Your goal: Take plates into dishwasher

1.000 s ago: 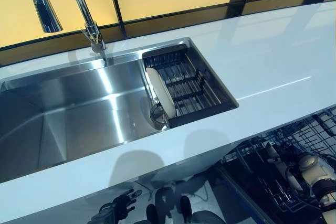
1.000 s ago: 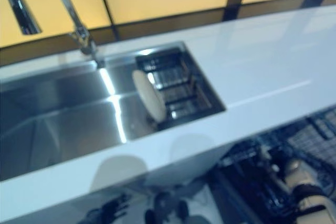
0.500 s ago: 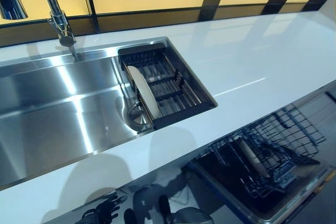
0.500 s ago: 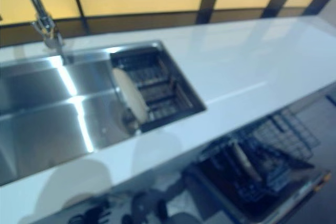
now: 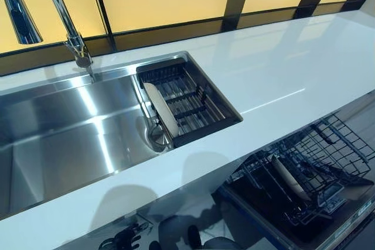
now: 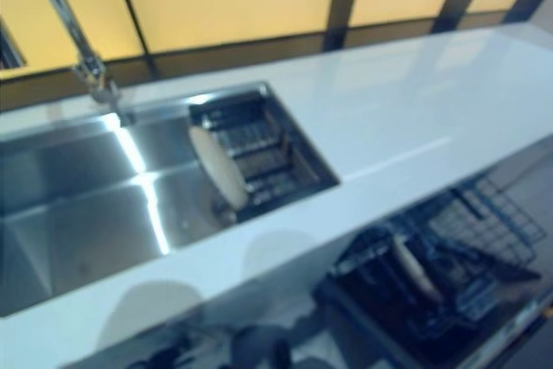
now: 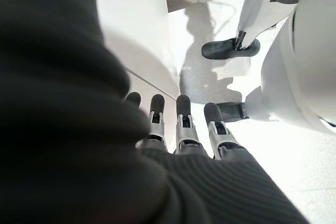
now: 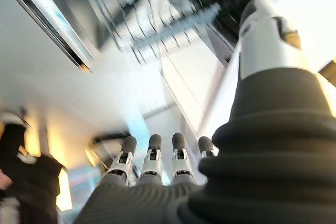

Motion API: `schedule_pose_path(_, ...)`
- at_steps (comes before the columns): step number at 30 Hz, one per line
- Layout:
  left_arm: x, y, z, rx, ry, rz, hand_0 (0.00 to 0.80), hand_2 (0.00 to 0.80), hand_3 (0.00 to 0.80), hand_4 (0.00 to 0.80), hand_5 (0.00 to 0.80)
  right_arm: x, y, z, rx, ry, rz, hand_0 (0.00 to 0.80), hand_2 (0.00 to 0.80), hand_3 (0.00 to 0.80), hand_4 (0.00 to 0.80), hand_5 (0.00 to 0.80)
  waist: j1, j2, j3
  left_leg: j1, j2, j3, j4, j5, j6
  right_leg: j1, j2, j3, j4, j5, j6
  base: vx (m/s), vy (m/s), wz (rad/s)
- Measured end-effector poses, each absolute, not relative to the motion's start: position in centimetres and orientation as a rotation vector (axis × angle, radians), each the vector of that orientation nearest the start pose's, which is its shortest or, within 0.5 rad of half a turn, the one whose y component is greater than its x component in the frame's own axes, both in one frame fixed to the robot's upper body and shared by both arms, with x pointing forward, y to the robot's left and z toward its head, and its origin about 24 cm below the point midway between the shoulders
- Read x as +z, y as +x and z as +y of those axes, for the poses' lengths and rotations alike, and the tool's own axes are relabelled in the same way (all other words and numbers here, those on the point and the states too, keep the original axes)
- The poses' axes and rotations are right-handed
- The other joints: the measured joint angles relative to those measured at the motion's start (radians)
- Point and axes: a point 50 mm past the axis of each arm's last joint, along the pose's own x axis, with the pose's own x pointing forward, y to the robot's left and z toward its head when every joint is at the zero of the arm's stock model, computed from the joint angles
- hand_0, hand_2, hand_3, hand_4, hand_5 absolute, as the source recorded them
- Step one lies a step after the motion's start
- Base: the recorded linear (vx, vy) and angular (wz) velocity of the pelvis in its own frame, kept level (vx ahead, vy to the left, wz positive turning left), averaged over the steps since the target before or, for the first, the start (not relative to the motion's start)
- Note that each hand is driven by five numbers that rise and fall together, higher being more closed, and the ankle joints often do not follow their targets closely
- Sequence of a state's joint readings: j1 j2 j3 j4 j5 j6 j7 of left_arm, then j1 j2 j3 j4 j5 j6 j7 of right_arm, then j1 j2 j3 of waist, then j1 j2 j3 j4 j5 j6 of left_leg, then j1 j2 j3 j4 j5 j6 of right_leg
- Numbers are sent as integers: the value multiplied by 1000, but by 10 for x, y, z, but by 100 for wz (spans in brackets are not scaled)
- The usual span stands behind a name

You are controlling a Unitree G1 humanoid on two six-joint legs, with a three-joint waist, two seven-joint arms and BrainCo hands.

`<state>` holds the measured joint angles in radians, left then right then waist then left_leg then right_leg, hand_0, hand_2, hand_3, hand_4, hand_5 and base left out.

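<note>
While plate [image 5: 162, 109] leaned in sink rack [image 5: 193, 99], both hands, left [image 7: 181, 129] and right [image 8: 157, 161], hung empty, fingers straight. Slippery plate could drop, crack against dishwasher rack [image 5: 310, 174].

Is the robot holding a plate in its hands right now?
No. Both the left hand and right hand hold nothing. One plate leans in the sink rack, another in the dishwasher.

Dark ribbed covers over both wrists; left hand [image 7: 181, 129] and right hand [image 8: 152, 163] — silver fingers, dark rounded tips
</note>
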<state>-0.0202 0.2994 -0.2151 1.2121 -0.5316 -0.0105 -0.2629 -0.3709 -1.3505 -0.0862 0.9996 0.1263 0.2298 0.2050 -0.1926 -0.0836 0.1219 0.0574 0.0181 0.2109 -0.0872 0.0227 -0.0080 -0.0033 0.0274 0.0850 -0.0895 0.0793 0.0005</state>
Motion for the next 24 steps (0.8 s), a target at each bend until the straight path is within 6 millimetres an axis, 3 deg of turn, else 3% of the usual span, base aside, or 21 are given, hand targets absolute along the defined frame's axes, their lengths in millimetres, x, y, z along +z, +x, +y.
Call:
schedule_pose_path(4, -154, 105, 234, 71, -222, 1119, 0, 0, 0, 0, 0, 251, 201, -502, -833, -894, 486, 0, 0, 0, 0, 0, 15, 0, 0, 0, -1, 1, 0, 0, 1, 0, -1, 1, 0, 0, 0, 0, 0, 0)
schedule_pose_path(6, -154, 106, 234, 74, -221, 1116, 0, 0, 0, 0, 0, 280, 221, -484, -821, -981, 355, 0, 0, 0, 0, 0, 17, 0, -2, -1, -2, -4, 2, 2, -1, 1, -2, -4, 1, 1, 0, 12, 11, 5)
schedule_pose_path(9, -153, 109, 232, 64, -221, 1110, 0, 0, 0, 0, 0, 300, 245, -457, -764, -1073, 208, 0, 0, 0, 0, 0, 22, -4, -1, -2, -4, -14, 2, 5, -2, 4, -4, -13, 2, 1, -1, 15, 14, 10)
schedule_pose_path(13, -152, 114, 230, 58, -218, 1099, 0, 0, 0, 0, 0, 312, 272, -419, -652, -1267, 56, 0, 0, 0, 0, 0, 47, -4, -2, -1, -8, -22, 2, 7, 1, 8, -8, -19, 2, 3, -4, 13, 7, 7)
schedule_pose_path(24, -152, 116, 229, 60, -219, 1102, 0, 0, 0, 0, 0, 323, 304, -356, -460, -1581, -162, 0, 0, 0, 0, 0, 88, -2, -3, -1, -15, -51, 2, 12, 7, 19, -17, -48, 0, -3, 0, 16, -4, 8)
